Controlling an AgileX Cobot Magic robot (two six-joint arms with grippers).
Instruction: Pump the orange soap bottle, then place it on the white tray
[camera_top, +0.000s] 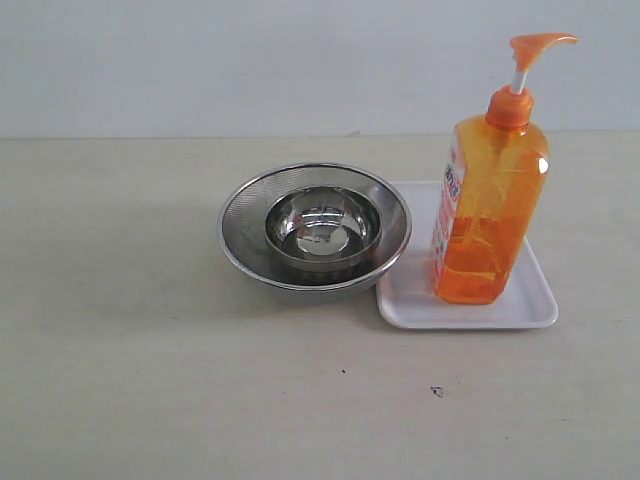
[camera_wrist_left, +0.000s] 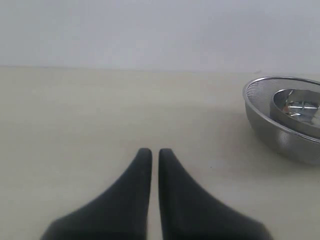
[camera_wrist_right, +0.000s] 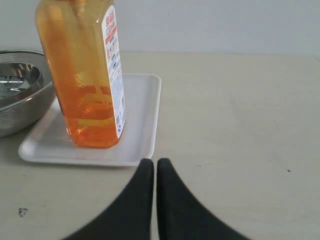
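- The orange soap bottle (camera_top: 490, 215) stands upright on the white tray (camera_top: 415, 300), towards the tray's right half, with its base fully inside the low rim.
- The bottle's orange pump head (camera_top: 540, 42) sits raised on a white stem, with its spout pointing to the right in the exterior view.
- A white-and-red printed label (camera_top: 450, 200) runs down the bottle's left-facing side. The print is too small to read.
- The orange liquid fills only the lower part of the body.
- The tray lies flat on the pale table (camera_top: 150, 380), right of centre in the exterior view.
- A round steel mesh bowl (camera_top: 300, 285) sits just left of the tray. Its rim meets or slightly overlaps the tray's left edge, and contact cannot be confirmed.
- A smaller steel bowl (camera_top: 322, 235) rests inside the mesh bowl.
- The left gripper (camera_wrist_left: 151, 152) is clenched, with its dark fingers pressed together and nothing between them. It sits low over bare table, well apart from the mesh bowl.
- The right gripper (camera_wrist_right: 150, 162) is likewise clenched and empty. Its tips are near the tray's front edge but clear of it, and it touches neither tray nor bottle.
- Neither arm shows in the exterior view.
- A small dark speck (camera_top: 437, 391) marks the table in front of the tray.
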